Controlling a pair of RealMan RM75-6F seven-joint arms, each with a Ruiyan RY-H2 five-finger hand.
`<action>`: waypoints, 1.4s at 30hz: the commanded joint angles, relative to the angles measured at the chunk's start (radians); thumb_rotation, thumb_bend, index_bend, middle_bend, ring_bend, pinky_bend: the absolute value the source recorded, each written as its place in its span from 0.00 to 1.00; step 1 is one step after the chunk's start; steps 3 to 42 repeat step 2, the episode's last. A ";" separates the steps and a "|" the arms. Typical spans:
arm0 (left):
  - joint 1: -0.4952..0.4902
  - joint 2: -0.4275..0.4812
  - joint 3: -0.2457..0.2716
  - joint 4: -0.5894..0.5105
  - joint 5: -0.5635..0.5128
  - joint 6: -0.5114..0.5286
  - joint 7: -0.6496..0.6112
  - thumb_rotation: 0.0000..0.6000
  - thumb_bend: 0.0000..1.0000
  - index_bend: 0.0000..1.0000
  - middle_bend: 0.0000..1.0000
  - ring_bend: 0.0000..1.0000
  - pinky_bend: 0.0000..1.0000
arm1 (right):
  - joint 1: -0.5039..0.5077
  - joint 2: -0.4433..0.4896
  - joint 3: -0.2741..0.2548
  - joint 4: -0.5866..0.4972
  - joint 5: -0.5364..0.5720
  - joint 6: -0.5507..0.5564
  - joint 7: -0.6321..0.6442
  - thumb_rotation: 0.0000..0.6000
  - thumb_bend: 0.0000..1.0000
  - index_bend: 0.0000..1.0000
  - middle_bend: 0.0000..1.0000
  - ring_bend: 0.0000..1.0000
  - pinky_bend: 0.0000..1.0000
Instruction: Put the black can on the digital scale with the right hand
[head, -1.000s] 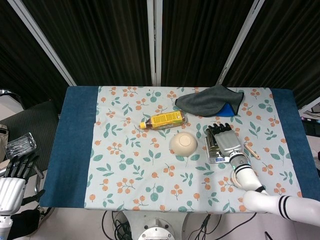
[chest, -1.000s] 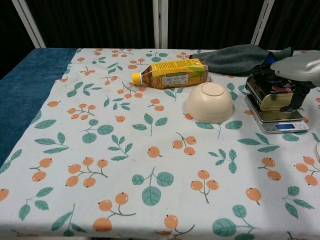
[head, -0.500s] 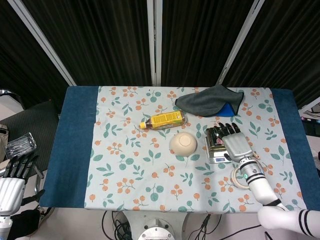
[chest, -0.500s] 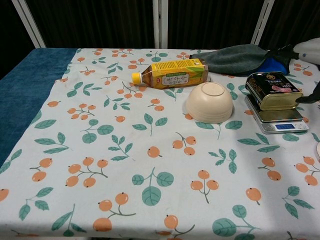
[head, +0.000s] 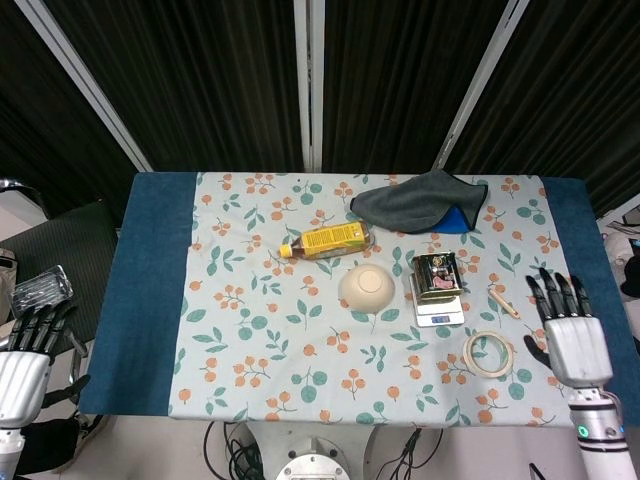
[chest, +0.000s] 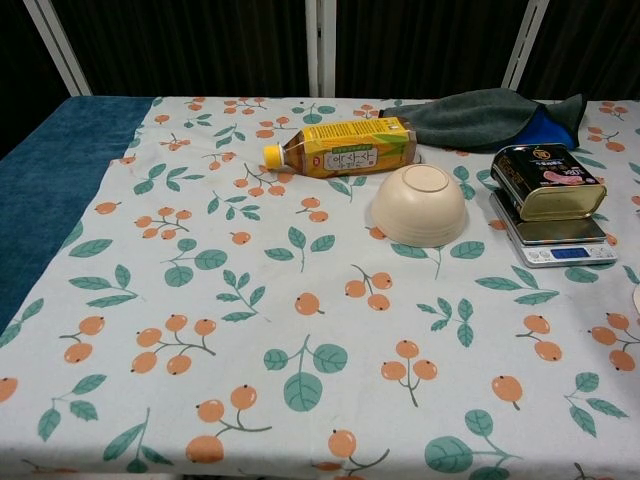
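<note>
Black and gold, the can (head: 435, 275) lies on its side on the digital scale (head: 438, 311), and nothing holds it. We see our right hand (head: 571, 335) well apart from it, off toward the table's right edge over the blue border, palm flat, fingers spread and holding nothing. Between that hand and the scale sit a roll of tape (head: 488, 352) and a small wooden stick (head: 503, 302). Just beyond the scale, on the far side from the right hand, an upturned cream bowl (chest: 420, 204) rests on the floral cloth (head: 270, 330), with a yellow bottle (chest: 345, 147) lying past it. A grey cloth (head: 420, 199) over something blue lies behind the scale. Our left hand (head: 25, 355) hangs off the table's left side, fingers extended, empty.
</note>
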 joint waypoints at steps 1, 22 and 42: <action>-0.003 0.000 -0.001 -0.003 0.000 -0.004 0.003 1.00 0.09 0.02 0.00 0.00 0.00 | -0.121 -0.081 -0.008 0.140 -0.027 0.059 0.145 1.00 0.09 0.00 0.00 0.00 0.00; -0.004 0.000 -0.001 -0.005 0.000 -0.005 0.004 1.00 0.09 0.02 0.00 0.00 0.00 | -0.130 -0.084 -0.005 0.152 -0.027 0.058 0.160 1.00 0.09 0.00 0.00 0.00 0.00; -0.004 0.000 -0.001 -0.005 0.000 -0.005 0.004 1.00 0.09 0.02 0.00 0.00 0.00 | -0.130 -0.084 -0.005 0.152 -0.027 0.058 0.160 1.00 0.09 0.00 0.00 0.00 0.00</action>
